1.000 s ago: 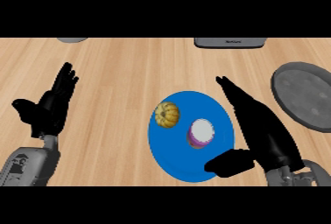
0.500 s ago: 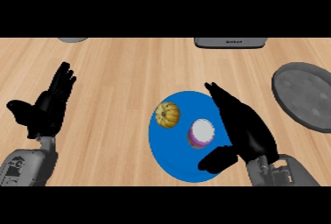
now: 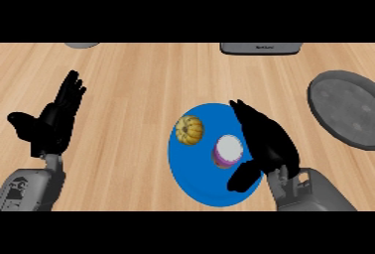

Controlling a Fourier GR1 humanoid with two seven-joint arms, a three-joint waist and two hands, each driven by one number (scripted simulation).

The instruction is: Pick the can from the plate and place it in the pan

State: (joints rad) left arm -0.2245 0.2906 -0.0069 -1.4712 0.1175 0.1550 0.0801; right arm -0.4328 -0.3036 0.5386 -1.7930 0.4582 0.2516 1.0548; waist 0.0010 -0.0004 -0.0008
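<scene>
Head view: the right hand (image 3: 265, 141) lies over the right part of the blue plate (image 3: 192, 186), fingers curled and close together, its thumb low beside the can (image 3: 227, 150). The can stands on the plate, purple-sided with a white top, just left of the palm. A small yellow pumpkin (image 3: 190, 130) sits on the plate to the can's left. The grey pan (image 3: 345, 111) lies well apart at the right edge. The left hand (image 3: 51, 123) rests open at the left, fingers up.

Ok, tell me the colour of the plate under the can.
Blue plate, seen in the head view.
</scene>
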